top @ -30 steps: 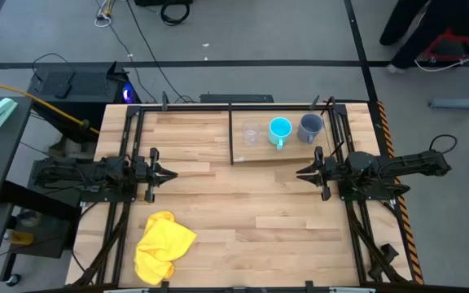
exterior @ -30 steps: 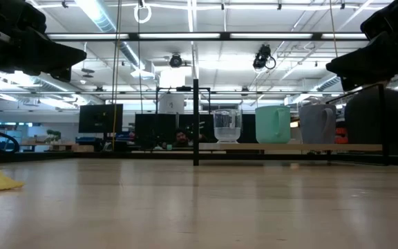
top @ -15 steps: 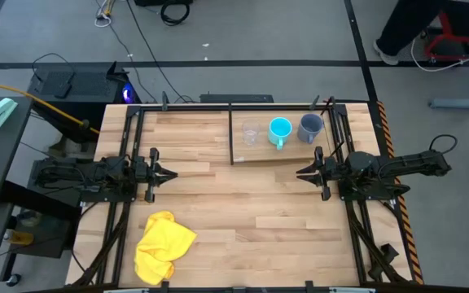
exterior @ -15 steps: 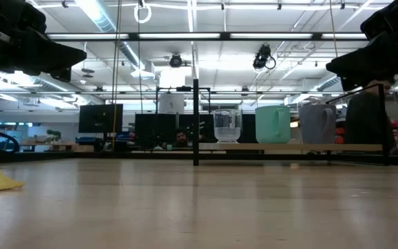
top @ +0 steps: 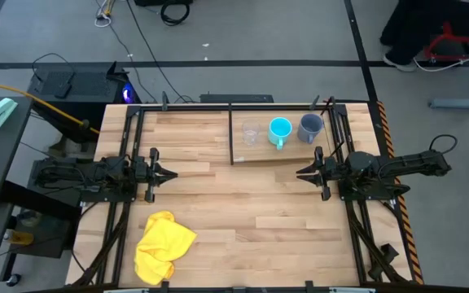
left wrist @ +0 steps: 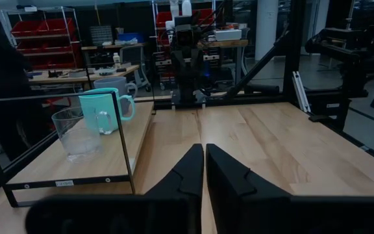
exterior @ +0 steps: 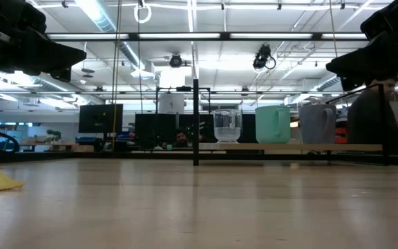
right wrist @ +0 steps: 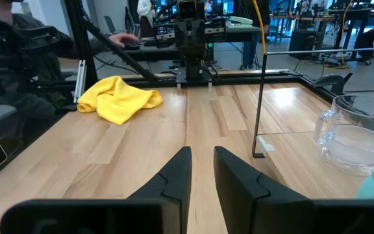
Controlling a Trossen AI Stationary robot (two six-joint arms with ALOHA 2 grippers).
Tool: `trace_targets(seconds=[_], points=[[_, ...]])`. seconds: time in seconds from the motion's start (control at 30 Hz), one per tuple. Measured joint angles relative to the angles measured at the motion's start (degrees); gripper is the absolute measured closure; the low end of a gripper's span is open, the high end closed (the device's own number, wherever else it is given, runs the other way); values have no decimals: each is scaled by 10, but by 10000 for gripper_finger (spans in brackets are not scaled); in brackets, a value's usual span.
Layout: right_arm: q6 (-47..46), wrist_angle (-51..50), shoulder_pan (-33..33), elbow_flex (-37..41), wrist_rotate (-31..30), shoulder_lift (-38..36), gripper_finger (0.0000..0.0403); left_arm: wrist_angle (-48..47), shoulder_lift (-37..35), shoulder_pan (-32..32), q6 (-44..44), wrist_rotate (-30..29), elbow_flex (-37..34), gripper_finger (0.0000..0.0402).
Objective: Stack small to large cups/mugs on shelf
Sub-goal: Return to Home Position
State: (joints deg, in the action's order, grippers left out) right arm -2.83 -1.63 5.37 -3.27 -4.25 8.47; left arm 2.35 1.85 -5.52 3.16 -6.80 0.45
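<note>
Person (exterior: 373, 117) shifted beyond table (top: 243, 236); cups (top: 280, 129) line shelf (top: 275, 155) far edge.

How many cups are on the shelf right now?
3, in a row: clear cup by the upright, cyan mug in the middle, grey-blue mug at the shelf's other end.

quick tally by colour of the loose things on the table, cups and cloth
clear cup: 1
cyan mug: 1
grey-blue mug: 1
yellow cloth: 1
total: 4
</note>
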Motion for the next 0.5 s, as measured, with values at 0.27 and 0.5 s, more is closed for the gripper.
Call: trace_targets(seconds=[0.27,0.5], points=[[0,0,0,0,0,0,329,0,0,0,0,0,0,366],[0,0,0,0,0,0,329,0,0,0,0,0,0,372]])
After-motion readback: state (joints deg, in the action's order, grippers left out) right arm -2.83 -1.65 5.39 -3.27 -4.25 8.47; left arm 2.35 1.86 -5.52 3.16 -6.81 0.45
